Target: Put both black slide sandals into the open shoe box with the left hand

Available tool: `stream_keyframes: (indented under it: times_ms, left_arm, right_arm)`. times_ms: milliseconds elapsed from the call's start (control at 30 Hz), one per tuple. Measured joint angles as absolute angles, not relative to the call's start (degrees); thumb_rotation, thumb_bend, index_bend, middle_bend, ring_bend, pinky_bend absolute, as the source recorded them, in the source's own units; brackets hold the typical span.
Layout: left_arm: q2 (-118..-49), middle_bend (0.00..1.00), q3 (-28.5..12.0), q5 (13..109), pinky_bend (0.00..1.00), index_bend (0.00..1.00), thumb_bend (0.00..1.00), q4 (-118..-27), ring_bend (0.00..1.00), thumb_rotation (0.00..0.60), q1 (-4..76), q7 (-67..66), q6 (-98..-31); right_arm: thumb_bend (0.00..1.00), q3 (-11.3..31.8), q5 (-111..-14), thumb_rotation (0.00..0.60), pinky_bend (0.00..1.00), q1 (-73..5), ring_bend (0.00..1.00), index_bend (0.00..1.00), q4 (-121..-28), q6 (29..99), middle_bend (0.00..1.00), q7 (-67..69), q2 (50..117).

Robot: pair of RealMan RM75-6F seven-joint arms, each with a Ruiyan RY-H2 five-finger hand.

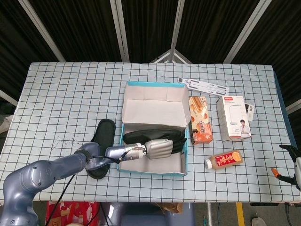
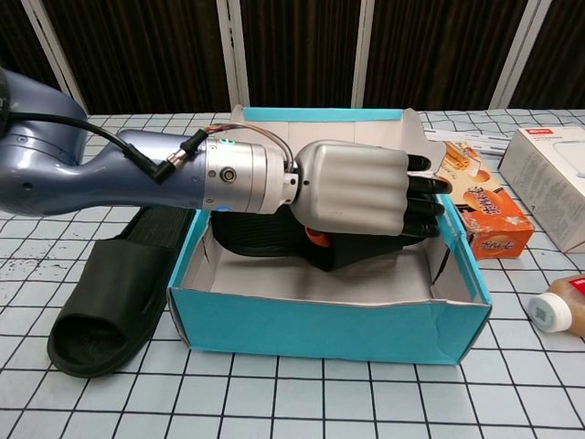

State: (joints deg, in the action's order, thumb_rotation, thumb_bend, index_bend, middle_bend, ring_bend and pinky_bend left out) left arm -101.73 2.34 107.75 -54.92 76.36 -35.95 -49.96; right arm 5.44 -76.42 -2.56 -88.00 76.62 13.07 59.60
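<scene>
Desk (image 1: 61, 94) covered with a white cloth ruled in a black grid, seen from the head and chest cameras. An open teal cardboard shoe box with a pale interior (image 1: 154, 103) (image 2: 329, 325) lies at the centre, its lid (image 1: 155, 100) folded back on the far side.

One black slide sandal (image 1: 146, 135) (image 2: 265, 240) lies inside the box, along the far part of its floor. The left hand (image 1: 160, 148) (image 2: 361, 192), silver-shelled with dark fingers (image 2: 425, 203), reaches into the box from the left over its left wall and sits directly above this sandal. Its fingers are extended and lie close together, pointing toward the right wall; whether they grip or merely touch the sandal cannot be told from either view.

The second black slide sandal (image 1: 102, 147) (image 2: 114, 297) lies on the desk just beside the left wall of the box, sole down, partly under the blue-grey forearm (image 1: 61, 167) (image 2: 101, 178).

To the right of the box are an orange snack carton (image 1: 199, 126) (image 2: 480, 210), a white product box with a printed portrait (image 1: 233, 117) (image 2: 558, 169), and an orange bottle with a white cap lying on its side (image 1: 223, 159) (image 2: 558, 311). A white perforated strip (image 1: 204, 85) lies behind them.

At the far right edge of the head view, only a small part of the right hand (image 1: 294, 162) shows; its state cannot be told.
</scene>
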Motion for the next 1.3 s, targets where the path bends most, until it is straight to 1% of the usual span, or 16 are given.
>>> stream_keyframes:
  times_ms: [67,267,500,700,800,1000,1067,1167,1300]
  left_arm:
    - [-101.1,0.06,2.1,107.5,0.17,0.03,0.2,-56.1,0.04,0.406,76.3,-36.9,-49.5]
    - [-98.8,0.06,0.9,106.5,0.17,0.03,0.2,-60.1,0.04,0.377,76.1,-39.1,-48.6]
    - [-95.3,0.07,-0.2,105.5,0.17,0.03,0.2,-66.3,0.04,0.379,75.9,-42.2,-47.1]
    - [-90.8,0.08,-1.2,104.7,0.17,0.03,0.2,-73.9,0.04,0.378,75.4,-44.7,-46.3]
    - [-88.1,0.11,-2.1,103.9,0.17,0.03,0.2,-78.7,0.04,0.37,74.7,-45.3,-46.8]
    - [-81.5,0.17,-5.5,100.9,0.15,0.03,0.2,-89.3,0.05,0.367,71.6,-46.7,-50.9]
    - [-78.6,0.19,-6.3,98.1,0.15,0.03,0.2,-93.4,0.05,0.365,69.5,-48.6,-51.7]
    - [-74.1,0.19,-7.0,91.8,0.14,0.05,0.2,-100.5,0.05,0.362,65.9,-53.3,-53.1]
    - [-65.5,0.19,-6.2,82.5,0.14,0.05,0.2,-113.8,0.05,0.364,58.7,-57.8,-57.6]
  right_arm:
    - [0.23,5.4,-76.4,0.6,0.21,-2.6,0.26,0.26,-87.9,76.5,0.25,13.1,59.6]
    - [0.23,5.5,-76.3,0.6,0.21,-2.7,0.26,0.26,-87.9,76.3,0.25,13.1,59.7]
    - [0.23,5.4,-76.1,0.6,0.21,-2.6,0.26,0.26,-88.1,76.3,0.25,12.9,59.7]
    - [0.23,5.5,-76.0,0.6,0.21,-2.7,0.26,0.26,-88.0,76.0,0.25,13.1,59.6]
    - [0.23,5.5,-76.0,0.6,0.21,-2.6,0.26,0.26,-88.0,76.2,0.25,13.1,59.5]
    - [0.23,5.5,-75.9,0.6,0.21,-2.6,0.26,0.26,-88.4,76.1,0.25,12.7,59.5]
    - [0.23,5.5,-75.9,0.6,0.21,-2.7,0.26,0.26,-88.5,76.1,0.25,12.6,59.5]
    - [0.23,5.5,-75.9,0.6,0.21,-2.6,0.26,0.26,-88.7,76.3,0.25,12.6,59.4]
    - [0.23,5.5,-76.0,0.6,0.21,-2.5,0.26,0.26,-89.1,76.6,0.25,12.3,59.3]
